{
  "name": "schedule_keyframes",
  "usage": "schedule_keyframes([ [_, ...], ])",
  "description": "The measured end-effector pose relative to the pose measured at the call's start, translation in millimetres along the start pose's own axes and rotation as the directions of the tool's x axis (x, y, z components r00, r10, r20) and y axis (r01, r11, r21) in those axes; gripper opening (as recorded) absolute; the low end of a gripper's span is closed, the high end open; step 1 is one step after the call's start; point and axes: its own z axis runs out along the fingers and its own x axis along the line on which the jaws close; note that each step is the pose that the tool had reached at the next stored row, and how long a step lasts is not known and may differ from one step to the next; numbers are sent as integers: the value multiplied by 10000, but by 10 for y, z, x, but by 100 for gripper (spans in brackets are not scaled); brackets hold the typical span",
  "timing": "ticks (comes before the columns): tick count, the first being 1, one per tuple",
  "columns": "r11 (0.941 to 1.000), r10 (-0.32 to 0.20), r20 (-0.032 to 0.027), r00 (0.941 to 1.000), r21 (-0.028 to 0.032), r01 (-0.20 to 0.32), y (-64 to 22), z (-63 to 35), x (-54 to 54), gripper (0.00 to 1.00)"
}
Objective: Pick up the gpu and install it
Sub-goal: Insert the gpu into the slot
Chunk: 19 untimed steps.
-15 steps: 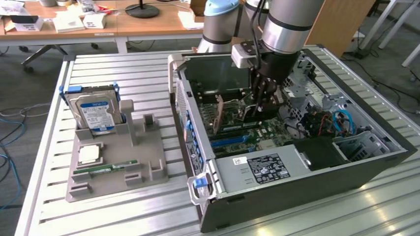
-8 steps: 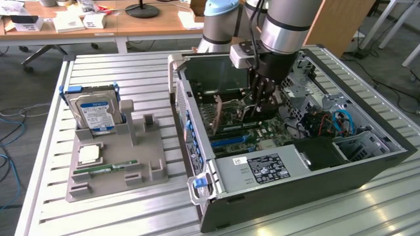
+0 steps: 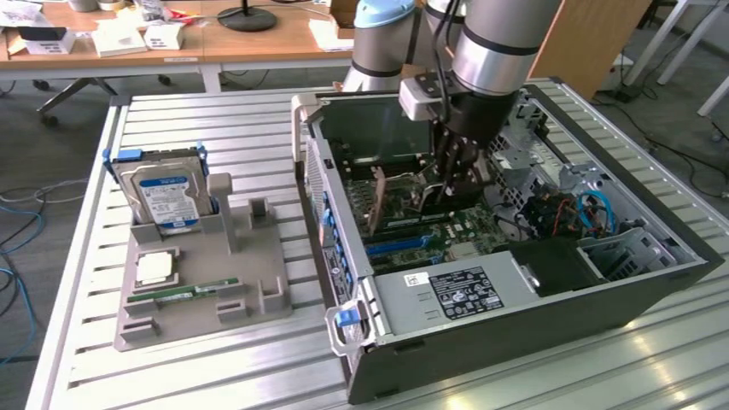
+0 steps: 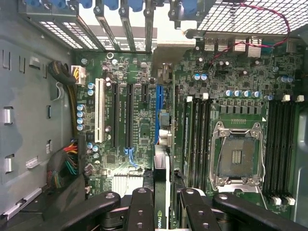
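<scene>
Nearest the exterior camera is the front edge of the slatted metal table (image 3: 228, 376), which carries everything else. On the exterior view's left sits a grey fixture tray (image 3: 245, 256). A hard drive (image 3: 166, 198) with a blue-and-white label stands upright in a blue bracket at the tray's far end. A CPU (image 3: 156, 267) lies flat in front of it, and a green RAM stick (image 3: 188, 293) lies nearer the camera.

Just beside the tray, towards the middle, the computer case (image 3: 547, 325) lies on its side with the panel off. Its grey power supply (image 3: 456, 295) fills the near corner and the green motherboard (image 3: 456, 231) lies beyond it. The arm (image 3: 496, 43) reaches down into the case from above.

The gripper (image 3: 458, 190) is closed on the gpu (image 3: 401, 198), which it holds on edge low over the motherboard.

In the wrist view the black fingers (image 4: 142, 209) of the gripper (image 4: 166, 193) flank the gpu (image 4: 160, 219) on both sides. The card shows edge-on, in line with the blue slot (image 4: 157, 113). I cannot tell whether its edge has entered the slot. The CPU socket (image 4: 237, 159) lies well apart from the card.

At the exterior view's right are blue cables (image 3: 592, 209) and a metal drive cage (image 3: 632, 252).
</scene>
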Motion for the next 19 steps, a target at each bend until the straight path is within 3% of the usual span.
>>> schedule_keyframes([
  [19,10000,0,-1,10000,0,0,6,70,6,26],
])
